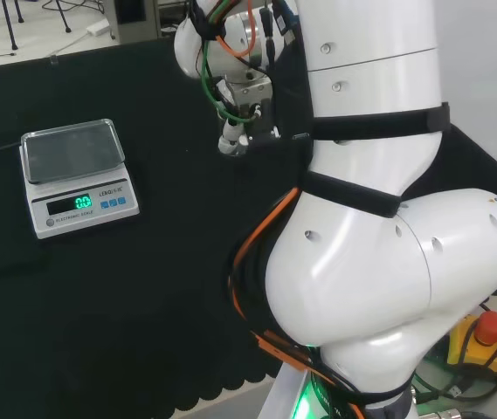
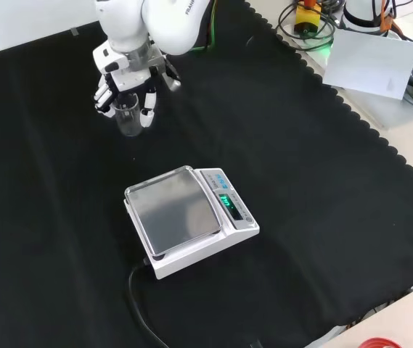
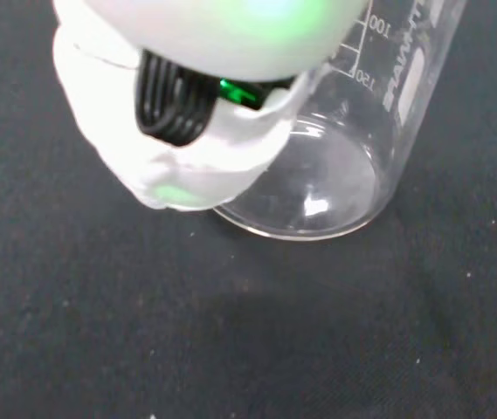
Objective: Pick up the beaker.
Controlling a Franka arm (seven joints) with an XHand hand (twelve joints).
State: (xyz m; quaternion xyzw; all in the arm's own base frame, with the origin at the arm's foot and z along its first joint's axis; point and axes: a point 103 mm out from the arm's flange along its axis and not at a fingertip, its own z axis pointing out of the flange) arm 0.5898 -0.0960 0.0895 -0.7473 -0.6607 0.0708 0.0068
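A clear glass beaker [image 2: 128, 120] with printed marks is held upright just above the black cloth at the far left of the front view. The hand [image 2: 128, 75] reaches down over it from above. Its fingers [image 2: 104, 98] lie against the beaker's left side and the thumb [image 2: 148, 109] against its right, so the hand is closed round the glass. In the wrist view the beaker [image 3: 335, 175] is close, and a white part of the hand [image 3: 187, 166] rests against its wall near the base. The base is a little above the cloth. In the head view part of the hand [image 1: 233, 140] shows beside the arm.
A white electronic scale [image 2: 188, 217] with a steel pan and a lit display sits in the middle of the cloth, its black cable [image 2: 137, 297] running toward the front edge. The scale [image 1: 73, 175] is at the left in the head view. Cables and paper [image 2: 373, 61] lie off the cloth.
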